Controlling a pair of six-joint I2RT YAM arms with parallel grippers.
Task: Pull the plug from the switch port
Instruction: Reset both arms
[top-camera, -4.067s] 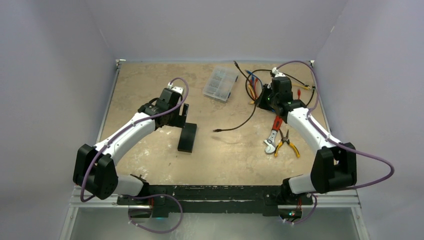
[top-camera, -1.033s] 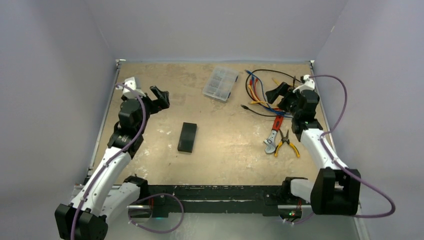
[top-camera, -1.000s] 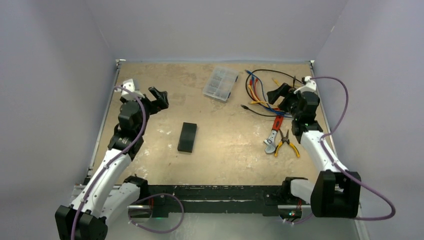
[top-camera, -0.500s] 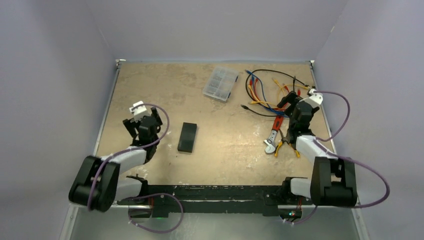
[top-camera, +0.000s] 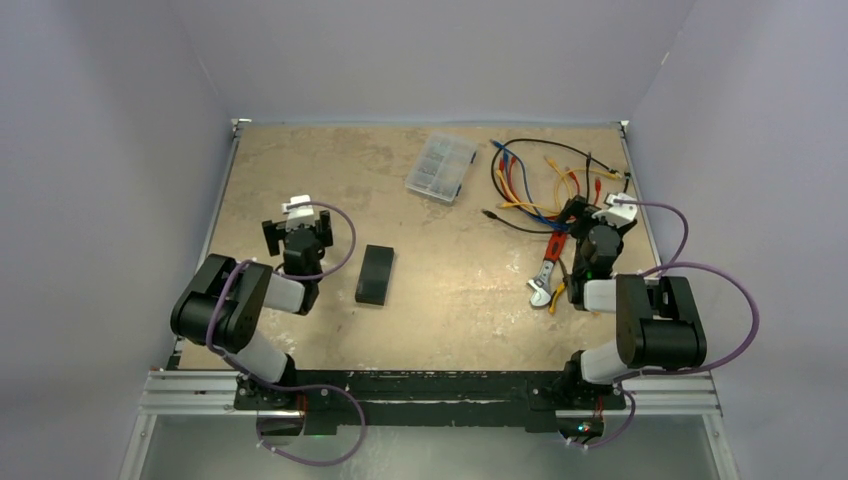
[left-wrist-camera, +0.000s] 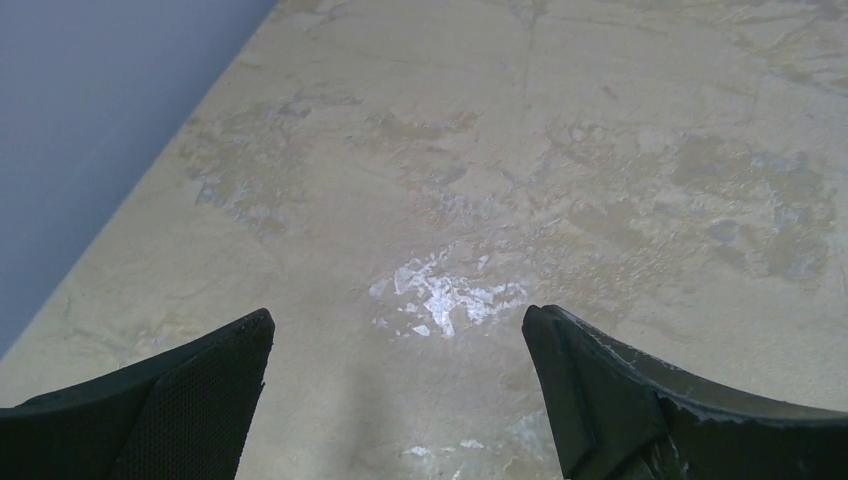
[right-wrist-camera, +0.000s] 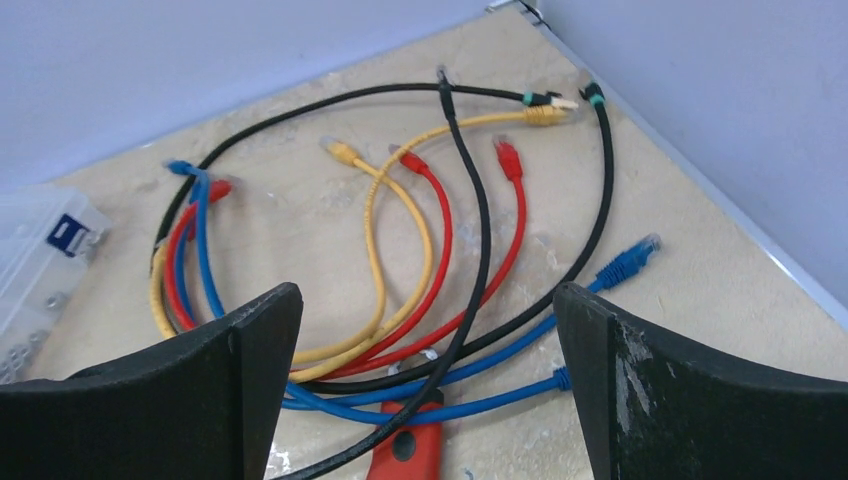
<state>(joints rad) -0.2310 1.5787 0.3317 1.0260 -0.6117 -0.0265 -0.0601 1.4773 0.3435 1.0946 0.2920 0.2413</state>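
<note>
Out over the table both arms are moving — left gripper (left-wrist-camera: 395, 330), right gripper (right-wrist-camera: 428, 300) gaping, empty; switch (top-camera: 375, 274) sitting cable-free, plug (top-camera: 487, 213) lying far right — looking done.

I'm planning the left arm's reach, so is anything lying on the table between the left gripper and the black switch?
Nothing visible. The left gripper, open, is just left of the switch, with only bare table between them. The clear case and the cables lie farther off, out of that path.
</note>
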